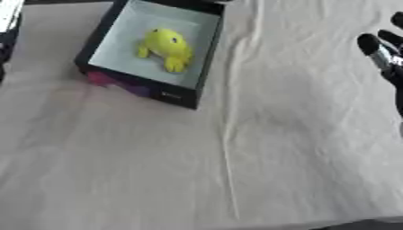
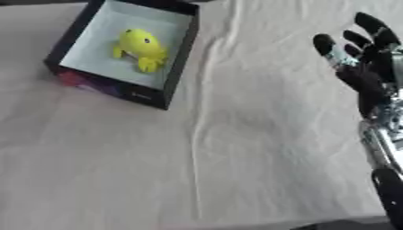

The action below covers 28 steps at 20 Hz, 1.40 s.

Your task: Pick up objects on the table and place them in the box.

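Observation:
A yellow frog-like toy (image 1: pixel 167 47) lies inside the black box (image 1: pixel 150 87), on its pale blue floor, at the upper left of the table. My right hand (image 2: pixel 364 74) hovers at the right edge, well apart from the box, fingers straight and spread, holding nothing. The left hand shows in neither view.
A white cloth (image 1: pixel 236 148) with long creases covers the table, bare across the middle and front. The table's front edge (image 2: pixel 346 222) runs along the bottom right. A dark object (image 1: pixel 8 27) sits at the far left edge.

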Each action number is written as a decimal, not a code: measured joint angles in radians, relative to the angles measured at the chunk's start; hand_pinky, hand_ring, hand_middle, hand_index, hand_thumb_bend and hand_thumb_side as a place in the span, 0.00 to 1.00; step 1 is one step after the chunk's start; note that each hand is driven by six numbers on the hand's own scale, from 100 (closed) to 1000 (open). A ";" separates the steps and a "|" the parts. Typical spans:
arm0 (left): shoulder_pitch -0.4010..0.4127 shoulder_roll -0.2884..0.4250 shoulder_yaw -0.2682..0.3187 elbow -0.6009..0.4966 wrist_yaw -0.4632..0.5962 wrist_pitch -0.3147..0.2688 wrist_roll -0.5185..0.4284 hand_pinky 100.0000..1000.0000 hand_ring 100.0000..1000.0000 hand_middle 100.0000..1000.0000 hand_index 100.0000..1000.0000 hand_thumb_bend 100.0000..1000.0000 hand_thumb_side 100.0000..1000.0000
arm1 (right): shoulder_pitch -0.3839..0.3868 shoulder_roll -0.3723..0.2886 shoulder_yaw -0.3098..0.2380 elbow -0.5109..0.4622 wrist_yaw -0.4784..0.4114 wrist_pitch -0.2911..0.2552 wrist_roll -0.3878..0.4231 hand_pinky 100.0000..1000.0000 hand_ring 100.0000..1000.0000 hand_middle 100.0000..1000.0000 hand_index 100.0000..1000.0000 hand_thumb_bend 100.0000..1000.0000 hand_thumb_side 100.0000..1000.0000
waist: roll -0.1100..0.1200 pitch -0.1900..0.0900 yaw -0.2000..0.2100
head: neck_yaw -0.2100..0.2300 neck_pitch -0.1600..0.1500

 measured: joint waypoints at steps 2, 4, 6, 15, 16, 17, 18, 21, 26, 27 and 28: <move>0.004 -0.029 0.000 0.028 -0.052 -0.008 0.014 0.70 0.57 0.56 0.43 0.22 0.00 | -0.005 0.001 0.000 0.000 -0.002 -0.001 -0.002 0.92 0.87 0.90 0.83 0.70 0.22 | -0.001 0.005 -0.005 | 0.004 0.000; 0.013 -0.054 -0.001 0.052 -0.106 -0.014 0.029 0.69 0.57 0.56 0.43 0.23 0.00 | -0.006 0.002 0.000 0.000 -0.006 -0.003 -0.005 0.92 0.87 0.91 0.83 0.70 0.22 | -0.004 0.007 -0.008 | 0.006 0.000; 0.021 -0.072 0.000 0.071 -0.155 -0.017 0.048 0.70 0.58 0.57 0.45 0.25 0.00 | -0.011 0.006 0.000 0.000 -0.008 -0.003 -0.005 0.92 0.87 0.91 0.83 0.70 0.22 | -0.005 0.010 -0.010 | 0.010 0.000; 0.031 -0.094 0.020 0.121 -0.257 -0.030 0.109 0.81 0.71 0.75 0.89 0.85 0.48 | -0.009 0.010 0.002 0.000 -0.008 -0.003 -0.005 0.93 0.87 0.91 0.83 0.70 0.22 | -0.005 0.013 -0.009 | 0.013 0.000; 0.032 -0.093 0.023 0.121 -0.253 -0.031 0.109 0.80 0.69 0.74 0.88 0.84 0.49 | -0.006 0.010 0.002 0.000 -0.008 -0.003 -0.005 0.93 0.87 0.91 0.83 0.70 0.22 | -0.005 0.013 -0.006 | 0.013 0.000; 0.035 -0.093 0.029 0.116 -0.242 -0.030 0.110 0.80 0.68 0.73 0.87 0.82 0.48 | -0.004 0.010 0.002 0.000 -0.008 -0.003 -0.005 0.93 0.87 0.91 0.83 0.70 0.22 | -0.006 0.012 -0.005 | 0.012 0.000; 0.040 -0.092 0.034 0.106 -0.224 -0.029 0.111 0.79 0.66 0.71 0.84 0.77 0.47 | -0.003 0.010 0.002 0.000 -0.008 -0.003 -0.005 0.93 0.87 0.91 0.83 0.70 0.22 | -0.007 0.011 -0.002 | 0.011 0.000; 0.061 -0.068 0.053 0.026 -0.115 -0.003 0.122 0.77 0.62 0.68 0.80 0.66 0.41 | 0.006 0.010 0.001 0.000 -0.008 -0.004 -0.005 0.93 0.87 0.91 0.83 0.69 0.23 | -0.010 0.004 0.013 | -0.001 0.000; 0.164 0.065 0.081 -0.236 0.152 0.081 0.136 0.75 0.59 0.65 0.76 0.60 0.36 | 0.030 0.008 -0.011 0.000 -0.008 -0.010 -0.016 0.93 0.87 0.91 0.83 0.69 0.23 | -0.012 -0.010 0.053 | -0.040 0.000; 0.193 0.095 0.090 -0.288 0.198 0.099 0.139 0.74 0.58 0.65 0.76 0.59 0.36 | 0.034 0.008 -0.015 0.000 -0.008 -0.011 -0.019 0.93 0.87 0.91 0.83 0.69 0.23 | -0.013 -0.012 0.059 | -0.046 0.000; 0.226 0.125 0.101 -0.341 0.245 0.116 0.146 0.74 0.58 0.64 0.75 0.59 0.36 | 0.037 0.008 -0.018 0.000 -0.008 -0.013 -0.022 0.93 0.87 0.91 0.83 0.69 0.23 | -0.015 -0.014 0.064 | -0.053 0.000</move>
